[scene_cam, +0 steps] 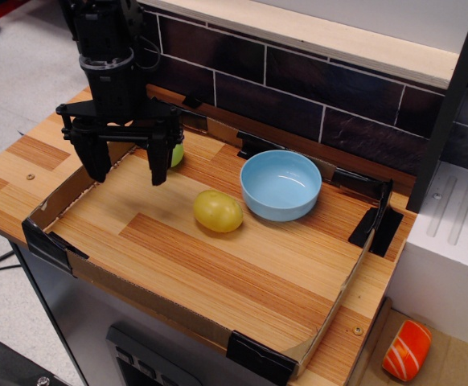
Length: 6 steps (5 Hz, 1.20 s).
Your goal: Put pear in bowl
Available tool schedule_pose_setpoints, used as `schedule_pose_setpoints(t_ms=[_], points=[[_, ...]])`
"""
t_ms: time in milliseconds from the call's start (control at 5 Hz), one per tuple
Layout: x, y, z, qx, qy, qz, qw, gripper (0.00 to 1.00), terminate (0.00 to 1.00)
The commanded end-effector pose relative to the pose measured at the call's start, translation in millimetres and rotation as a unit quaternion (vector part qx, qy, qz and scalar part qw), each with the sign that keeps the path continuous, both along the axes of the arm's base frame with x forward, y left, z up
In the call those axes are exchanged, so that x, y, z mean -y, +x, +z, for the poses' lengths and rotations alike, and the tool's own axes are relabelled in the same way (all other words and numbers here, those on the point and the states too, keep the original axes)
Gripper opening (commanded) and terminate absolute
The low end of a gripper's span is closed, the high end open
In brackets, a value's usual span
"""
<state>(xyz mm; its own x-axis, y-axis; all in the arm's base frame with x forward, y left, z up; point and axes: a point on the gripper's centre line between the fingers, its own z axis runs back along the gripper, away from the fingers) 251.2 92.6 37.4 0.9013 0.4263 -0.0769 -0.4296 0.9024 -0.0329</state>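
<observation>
The green pear (176,153) lies near the back left of the cardboard-walled tray, mostly hidden behind my right finger; only a sliver shows. The light-blue bowl (281,185) stands empty at the back middle of the tray. My gripper (128,170) is black, open and empty, fingers pointing down, hanging just in front and to the left of the pear, well left of the bowl.
A yellow rounded fruit (217,211) lies just left of the bowl. Low cardboard walls (65,193) with black corner clips ring the wooden tray. A dark tiled wall rises behind. An orange object (406,351) lies lower right, off the counter.
</observation>
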Motion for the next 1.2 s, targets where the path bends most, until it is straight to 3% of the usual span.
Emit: schedule_pose_setpoints(t_ms=[0,200,600,1000], points=[[1,25,11,0.027,0.005,0.033,0.9991,1.00,0.00],[2,39,15,0.022,0.002,0.051,0.9984,1.00,0.00],[-1,56,9,0.028,0.028,0.054,0.9977,1.00,0.00],[-9,58,-3,0.027,0.053,0.048,0.9971,1.00,0.00]])
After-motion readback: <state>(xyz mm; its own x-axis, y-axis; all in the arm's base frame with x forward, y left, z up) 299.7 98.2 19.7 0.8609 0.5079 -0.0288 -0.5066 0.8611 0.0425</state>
